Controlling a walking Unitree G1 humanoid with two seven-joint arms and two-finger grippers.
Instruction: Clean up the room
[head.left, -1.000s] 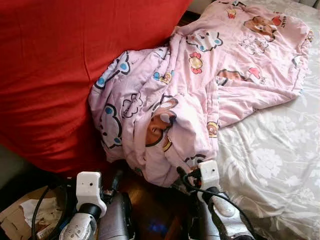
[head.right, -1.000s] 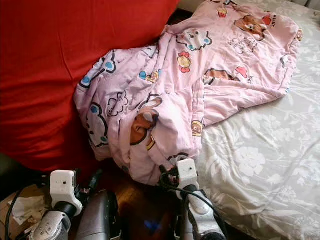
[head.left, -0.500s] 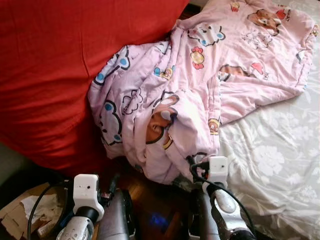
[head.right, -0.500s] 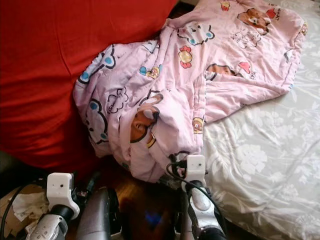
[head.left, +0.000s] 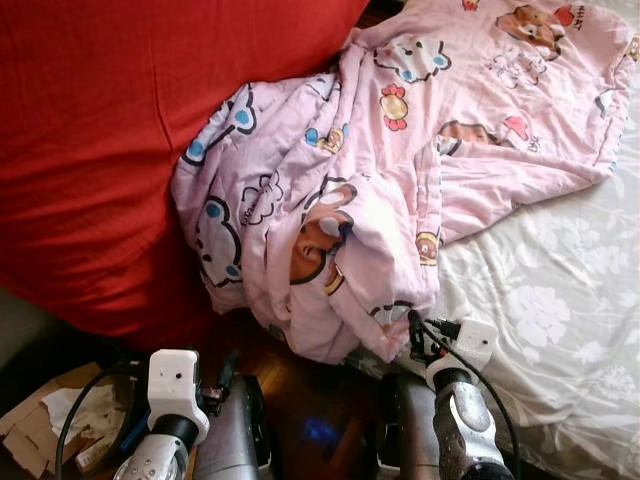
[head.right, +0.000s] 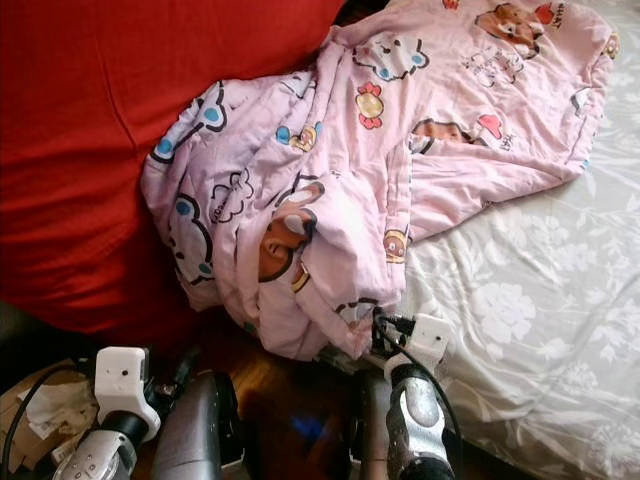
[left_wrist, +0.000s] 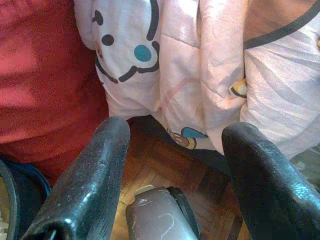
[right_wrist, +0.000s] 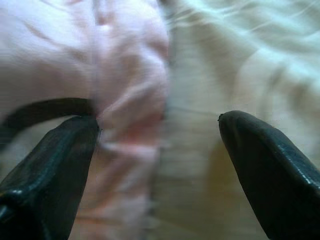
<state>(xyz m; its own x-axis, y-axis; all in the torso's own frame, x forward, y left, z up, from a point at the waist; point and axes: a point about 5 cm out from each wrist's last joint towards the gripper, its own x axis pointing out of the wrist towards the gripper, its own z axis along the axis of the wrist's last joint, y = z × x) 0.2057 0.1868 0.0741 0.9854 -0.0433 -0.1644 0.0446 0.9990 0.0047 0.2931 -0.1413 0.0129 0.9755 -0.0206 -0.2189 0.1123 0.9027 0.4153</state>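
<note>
Before me a big red cushion (head.left: 110, 150) takes up the left of the bed, bulging out over the bed's near edge. To its right the bed (head.left: 560, 330) is spread with a pale grey sheet printed with white flowers, running to the right edge and the near right corner. Across the bed lies the pink cartoon-print blanket (head.left: 400, 170), crumpled: its far part is spread flat toward the far right corner, and its bunched near part presses against the red cushion and droops over the bed's near edge above the wooden floor (head.left: 310, 420). At the floor's left, below the cushion, sits a round black bin with cardboard and crumpled paper in it. My right gripper (right_wrist: 157, 150) is up at the bed's near edge, just beside the hanging hem of the blanket; my two fingers stand wide apart, one finger (right_wrist: 50, 170) against the pink fold, the other over the flowered sheet, with nothing clamped between them. My left gripper (left_wrist: 172, 165) is held high over the floor, in front of the drooping blanket and beside the cushion; its fingers (left_wrist: 90, 180) are also spread apart and hold nothing.
</note>
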